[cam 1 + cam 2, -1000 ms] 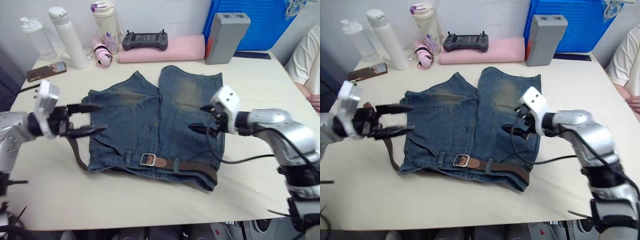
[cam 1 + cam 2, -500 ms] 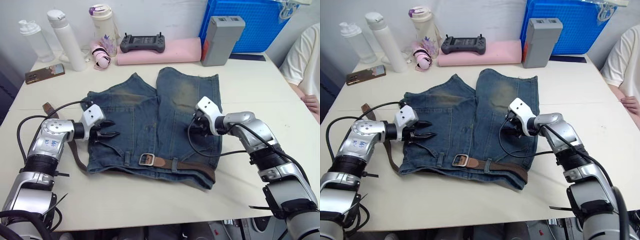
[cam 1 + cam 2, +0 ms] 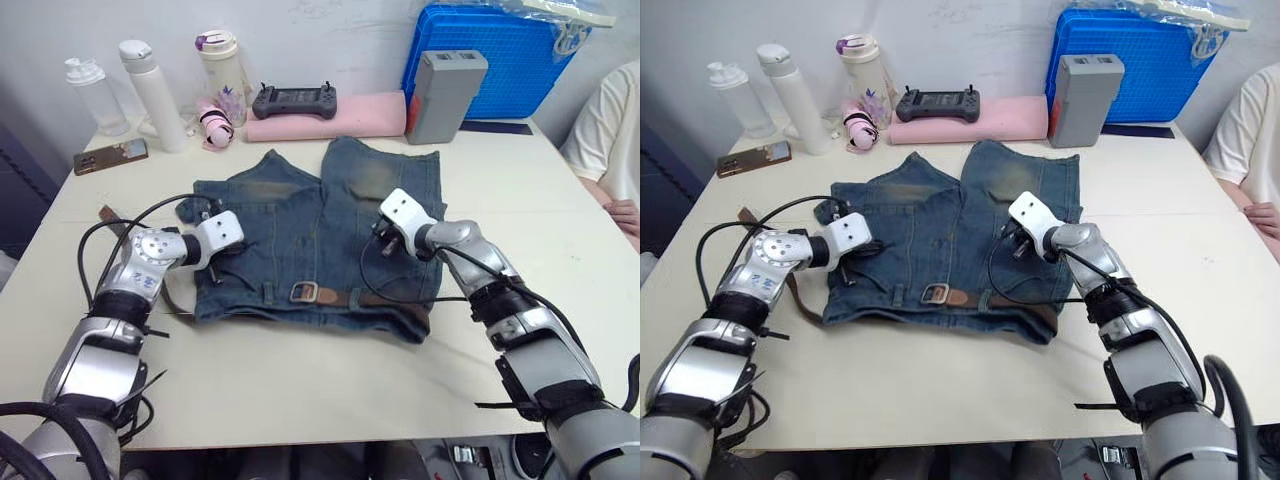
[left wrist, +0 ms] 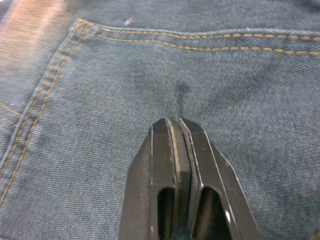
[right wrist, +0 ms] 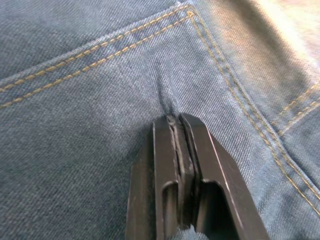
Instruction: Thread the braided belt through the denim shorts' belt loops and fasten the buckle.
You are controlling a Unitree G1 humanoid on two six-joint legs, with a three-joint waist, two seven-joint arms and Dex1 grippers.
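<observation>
Your shorts lie flat on the table, waistband toward you and legs pointing away. The belt runs along the waistband through the loops, and its buckle sits near the middle of the waistband, on the denim. The belt's other end comes out at the shorts' left edge and curves up across the table to a flat tip lying well left of the shorts.

Your left pincer is down on the left half of the shorts, above the waistband. In the left wrist view its fingers are pressed together, their tips against the denim with a small pucker of cloth just ahead of them; whether they nip any fabric you cannot tell.

Your right pincer rests on the right half of the shorts, also above the belt. In the right wrist view its fingers are likewise pressed together, tips on the denim beside a line of yellow stitching, with a short crease starting at the tips.

Neither pincer touches the belt or buckle.

At the table's far edge stand three bottles, a phone, a black controller on a pink pad, a grey box and a blue crate. A person's arm shows at the right edge.
</observation>
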